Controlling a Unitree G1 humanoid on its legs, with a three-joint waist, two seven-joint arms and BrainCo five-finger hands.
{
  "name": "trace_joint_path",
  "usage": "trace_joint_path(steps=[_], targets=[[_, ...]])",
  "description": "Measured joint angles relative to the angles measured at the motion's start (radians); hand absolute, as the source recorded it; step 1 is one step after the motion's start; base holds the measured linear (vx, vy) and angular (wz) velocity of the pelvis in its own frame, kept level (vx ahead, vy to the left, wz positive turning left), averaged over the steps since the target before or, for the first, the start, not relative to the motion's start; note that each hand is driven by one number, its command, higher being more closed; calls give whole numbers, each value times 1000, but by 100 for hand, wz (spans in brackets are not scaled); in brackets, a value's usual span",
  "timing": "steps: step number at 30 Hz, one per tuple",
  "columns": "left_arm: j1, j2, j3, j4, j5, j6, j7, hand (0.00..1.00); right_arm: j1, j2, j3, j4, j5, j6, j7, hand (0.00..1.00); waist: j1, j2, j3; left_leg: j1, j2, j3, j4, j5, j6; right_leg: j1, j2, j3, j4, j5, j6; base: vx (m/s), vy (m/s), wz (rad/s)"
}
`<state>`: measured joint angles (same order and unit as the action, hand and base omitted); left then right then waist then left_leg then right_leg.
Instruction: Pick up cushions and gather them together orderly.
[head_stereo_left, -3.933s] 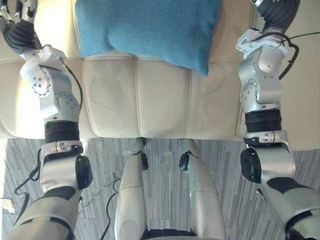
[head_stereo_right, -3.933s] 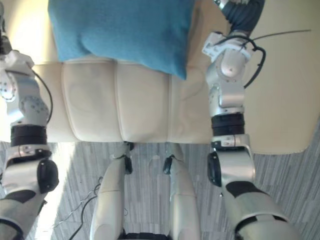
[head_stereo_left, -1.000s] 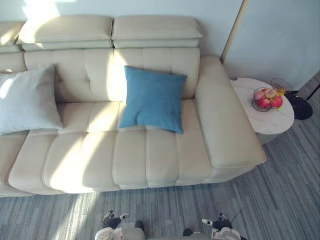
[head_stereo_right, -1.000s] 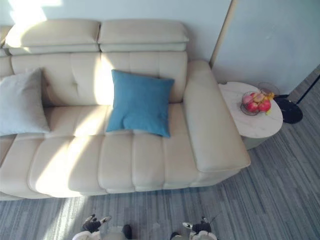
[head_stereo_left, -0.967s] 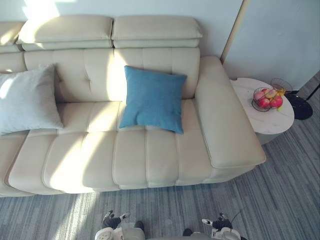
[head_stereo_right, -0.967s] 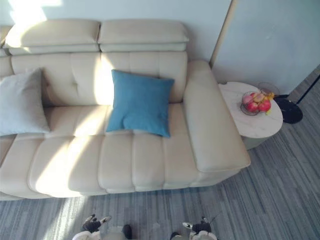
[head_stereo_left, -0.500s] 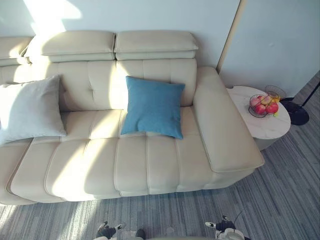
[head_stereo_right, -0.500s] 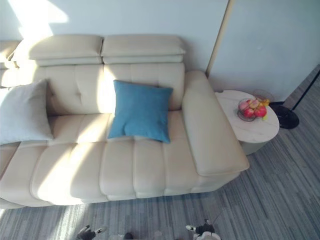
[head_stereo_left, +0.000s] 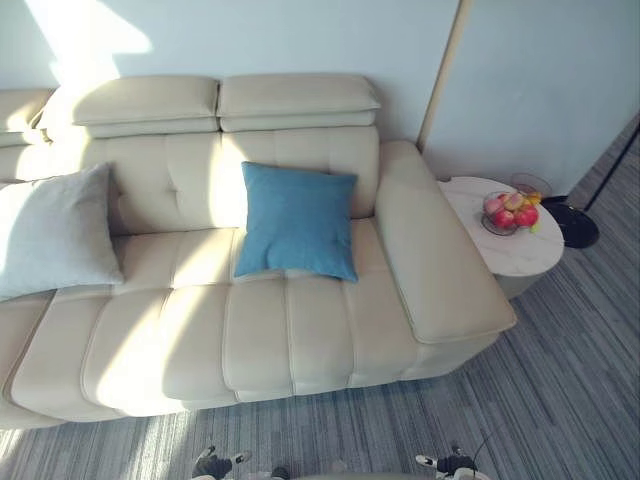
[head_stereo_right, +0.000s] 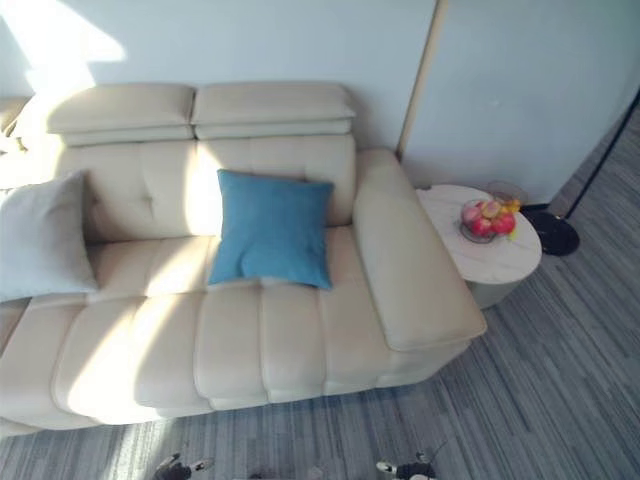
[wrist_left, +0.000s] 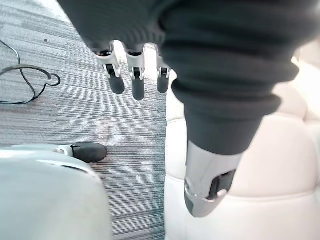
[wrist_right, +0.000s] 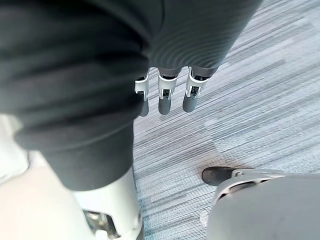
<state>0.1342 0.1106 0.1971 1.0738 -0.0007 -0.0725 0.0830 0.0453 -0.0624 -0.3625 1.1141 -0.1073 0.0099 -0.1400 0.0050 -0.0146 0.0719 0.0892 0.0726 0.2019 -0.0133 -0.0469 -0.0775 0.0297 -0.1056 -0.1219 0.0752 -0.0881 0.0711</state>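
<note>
Square blue fabric cushion (head_stereo_left: 297, 222) leans mid-frame against the cream leather sofa (head_stereo_left: 290, 330); a pale grey cushion (head_stereo_left: 55, 232) sits far left, ungathered. In wrist views our left hand (wrist_left: 136, 82) and right hand (wrist_right: 165, 97) hang straight-fingered and empty, since we stand back.

Left hand (wrist_left: 134, 75): fingers (wrist_left: 117, 82) straight, side by side, loose, curled round nothing; thumb (wrist_left: 207, 185) stretched out, apart from them.
Left wrist: under its dark ribbed cover.
Right hand (wrist_right: 165, 97): fingers (wrist_right: 189, 97) straight in a row, curled round nothing; thumb (wrist_right: 107, 212) held out to one side.
Eye views: both hands small at the lower edge, either side of centre, well apart.
</note>
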Motion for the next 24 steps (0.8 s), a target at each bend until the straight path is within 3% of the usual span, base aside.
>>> trace_joint_path(steps=[4, 6, 7, 8, 9, 10, 11, 12, 13, 14, 16, 17, 19, 20, 21, 22, 24], targets=[[-3, 0, 2, 0, 0, 1, 0, 0, -4, 3, -21, -9, 0, 1, -3, 0, 0, 2, 4, -23, 34, 154, 88, -66, -12, -90, 38, 162, 25, 27, -4, -28, 28, -128], [-14, 1, 2, 0, 1, 2, 1, 0, -9, 8, -14, -40, -1, 4, -3, 0, -4, 1, 8, -40, 59, 283, 137, -106, -19, -163, 75, 282, 22, 68, -6, -28, 15, -173], [-21, 0, 3, 0, 1, 2, 1, 0, -13, 8, -10, -40, -1, 5, -4, 0, -5, -1, 9, -43, 66, 317, 145, -112, -20, -182, 83, 295, 18, 85, -3, -26, 1, -186], [-40, 4, 3, -1, 1, 1, 1, 0, -29, 11, 9, -39, -1, 7, -9, 0, -5, 2, 23, -50, 91, 393, 166, -122, -19, -217, 92, 241, -6, 127, -29, -21, -26, -142], [-43, 6, 3, 0, 1, 2, 2, 0, -36, 11, 20, -39, -2, 8, -9, 0, -5, 4, 31, -55, 98, 412, 173, -126, -20, -224, 87, 199, -12, 127, -50, -55, -66, -182], [-69, 7, 1, -5, 1, 2, 2, 0, -56, 9, 23, -38, -1, 8, -10, 0, -19, 11, 43, -49, 125, 507, 175, -127, -22, -268, 48, -27, 28, 98, -116, -43, -67, -132], [-76, 9, 0, -5, 1, 2, 1, 0, -57, 8, 25, -38, -1, 8, -11, 0, -19, 11, 44, -43, 132, 535, 175, -127, -23, -278, 27, -125, 49, 86, -126, -20, -96, -172], [-85, 18, 0, -5, 1, 2, 1, 0, -61, 6, 31, -36, -1, 8, -14, 0, -17, 9, 45, -16, 142, 593, 174, -126, -25, -271, -16, -350, 83, 66, -151, 36, -94, -117], [-86, 19, 0, -5, 1, 2, 1, 0, -60, 5, 32, -36, -1, 8, -16, 0, -18, 9, 45, -8, 143, 605, 174, -126, -25, -265, -26, -396, 91, 70, -152, 85, -177, -147], [-89, 19, -1, -4, 1, 2, 1, 0, -54, 0, 34, -36, -1, 7, -18, 0, -21, 18, 49, 20, 151, 616, 170, -125, -26, -251, -33, -459, 108, 81, -130, 130, -225, -125], [-109, 17, -18, -3, 4, 3, 0, 0, -60, -21, 42, -40, -2, 4, -19, 0, -26, 35, 63, 53, 161, 620, 169, -118, -37, -262, -2, -405, 138, 57, -130, 150, -222, -110], [-120, 6, -33, -3, 19, 1, -4, 0, -61, -35, 43, -39, -2, 4, -20, 0, -27, 57, 76, 64, 182, 636, 213, -116, -40, -276, 10, -369, 175, 25, -136, 177, -241, -83], [-125, -6, -32, -3, 31, 0, -7, 0, -57, -42, 54, -37, -1, 5, -20, 0, -47, 53, 88, 18, 257, 598, 426, -113, -17, -269, 31, -319, 186, -6, -144, 168, -246, -81], [-121, -16, -29, 0, 37, 1, -8, 0, -61, -36, 65, -37, 0, 6, -21, 0, -44, 53, 109, -69, 319, 456, 668, -139, 73, -239, 60, -270, 174, -22, -160, 141, -136, -108], [-113, -29, -29, -1, 37, 2, -8, 0, -74, -37, 64, -37, 0, 7, -25, 0, -36, 65, 128, -138, 294, 288, 781, -202, 23, -208, 89, -221, 165, -36, -179, 112, -85, -115], [-112, -35, -23, -7, 30, 2, -11, 0, -75, -37, 63, -39, 1, 7, -25, 0, -34, 67, 133, -157, 276, 239, 799, -220, 9, -198, 96, -205, 160, -37, -182, 159, -33, -138], [-112, -47, -17, -45, 8, -8, -8, 0, -74, -27, 61, -35, 0, 5, -29, 0, 6, 55, 144, -257, 139, 45, 759, -284, -1, -156, 127, -85, 147, -44, -189, 213, -3, -149]])
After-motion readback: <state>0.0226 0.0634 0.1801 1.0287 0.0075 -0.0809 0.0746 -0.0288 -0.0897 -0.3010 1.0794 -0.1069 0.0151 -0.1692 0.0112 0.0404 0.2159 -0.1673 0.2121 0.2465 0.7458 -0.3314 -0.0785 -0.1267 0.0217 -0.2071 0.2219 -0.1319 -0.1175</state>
